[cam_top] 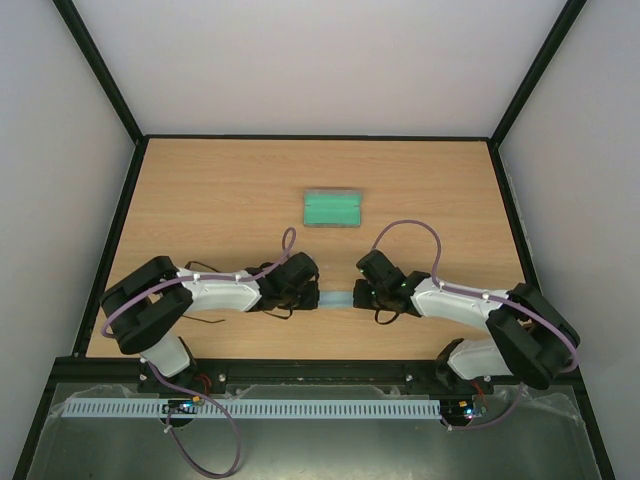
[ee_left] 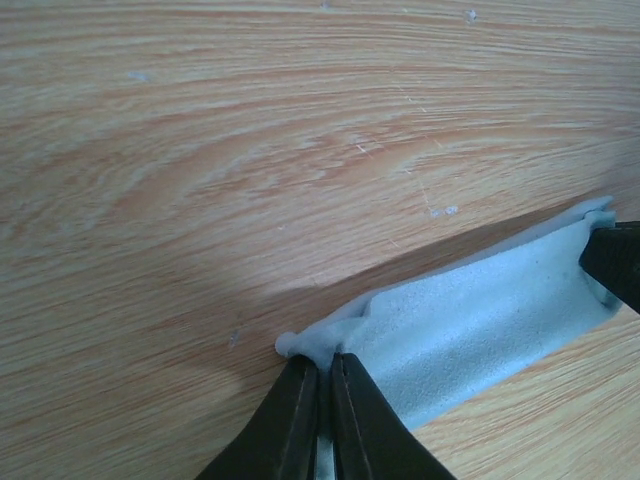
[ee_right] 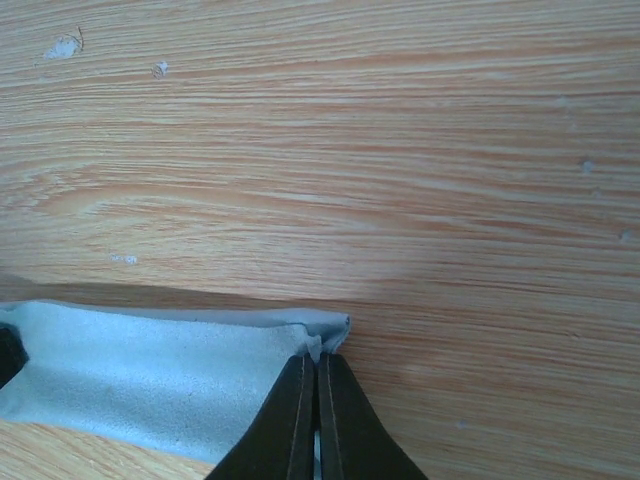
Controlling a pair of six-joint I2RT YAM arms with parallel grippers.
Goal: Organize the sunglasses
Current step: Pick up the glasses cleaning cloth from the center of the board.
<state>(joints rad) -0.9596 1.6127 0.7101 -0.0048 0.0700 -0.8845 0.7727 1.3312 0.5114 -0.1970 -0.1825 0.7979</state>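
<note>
The light blue cloth (cam_top: 336, 299) hangs stretched between my two grippers, just above the wooden table. My left gripper (ee_left: 320, 362) is shut on the cloth's (ee_left: 470, 320) left corner. My right gripper (ee_right: 318, 355) is shut on the cloth's (ee_right: 150, 370) right corner. In the top view the left gripper (cam_top: 308, 294) and right gripper (cam_top: 362, 292) face each other near the table's middle front. Fine dark curved lines (cam_top: 207, 320) beside my left forearm look like the sunglasses, mostly hidden under the arm. The grey case (cam_top: 333, 209) lies open, green inside, behind the cloth.
The wooden table (cam_top: 220, 200) has a black rim and white walls on three sides. The right gripper's finger (ee_left: 615, 260) shows at the edge of the left wrist view.
</note>
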